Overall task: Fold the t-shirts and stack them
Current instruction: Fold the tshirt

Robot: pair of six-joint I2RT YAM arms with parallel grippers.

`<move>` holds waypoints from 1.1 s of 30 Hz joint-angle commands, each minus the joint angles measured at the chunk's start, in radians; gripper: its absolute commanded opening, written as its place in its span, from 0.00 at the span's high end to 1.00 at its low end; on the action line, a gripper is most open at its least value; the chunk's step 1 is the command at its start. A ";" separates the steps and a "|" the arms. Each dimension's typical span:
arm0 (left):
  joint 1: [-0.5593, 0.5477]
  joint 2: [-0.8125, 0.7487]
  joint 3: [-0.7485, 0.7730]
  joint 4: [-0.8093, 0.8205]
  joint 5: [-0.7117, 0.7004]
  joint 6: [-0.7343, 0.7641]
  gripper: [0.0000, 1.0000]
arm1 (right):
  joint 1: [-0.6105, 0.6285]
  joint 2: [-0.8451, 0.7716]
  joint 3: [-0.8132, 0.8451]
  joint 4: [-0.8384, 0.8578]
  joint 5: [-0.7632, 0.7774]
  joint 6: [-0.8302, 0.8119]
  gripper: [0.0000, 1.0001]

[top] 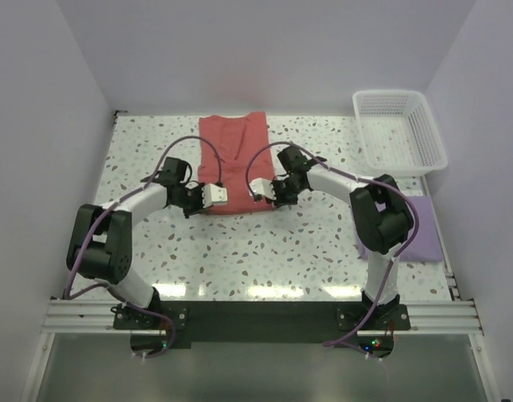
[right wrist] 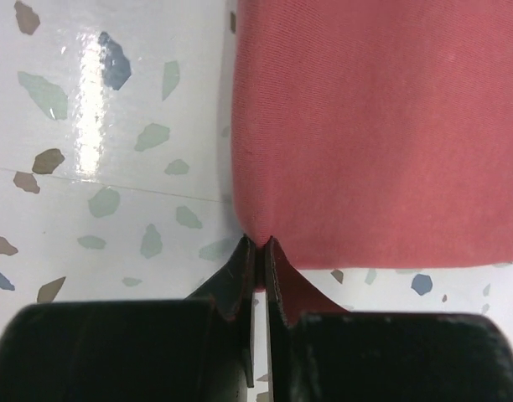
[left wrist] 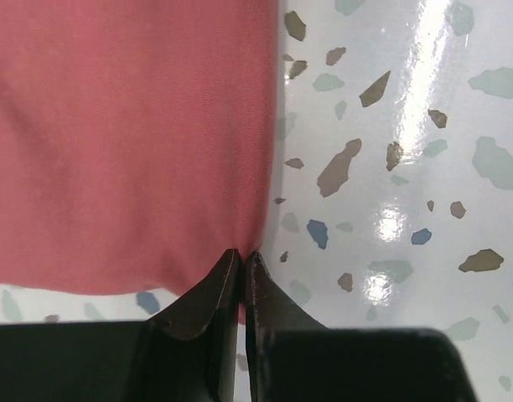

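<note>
The speckled surface [top: 282,251] carries the red shirt [top: 235,146], lying flat mid-surface toward the back. A white basket [top: 399,130] sits in the far right corner. The purple shirt [top: 424,239] lies folded at the right edge, partly behind the right arm. The 2 claws are pinched onto the red shirt's near corners: left claw [left wrist: 242,255] on the left one, right claw [right wrist: 258,243] on the right one.

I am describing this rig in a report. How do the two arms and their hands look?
The left arm and right arm have white tubes between bulky black joints, on black bases. A thin purple cable loops along each. The left hand and right hand are white-bodied, with two dark, pointed fingers.
</note>
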 commanded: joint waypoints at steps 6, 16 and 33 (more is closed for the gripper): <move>0.057 -0.078 0.211 -0.135 0.026 0.048 1.00 | -0.012 -0.094 0.183 -0.074 -0.009 0.139 1.00; 0.059 -0.265 0.143 -0.338 0.044 0.174 1.00 | 0.012 -0.245 0.105 -0.163 -0.022 0.173 1.00; 0.017 -0.583 0.250 -0.743 0.090 0.154 1.00 | 0.094 -0.577 -0.031 -0.447 -0.127 0.215 1.00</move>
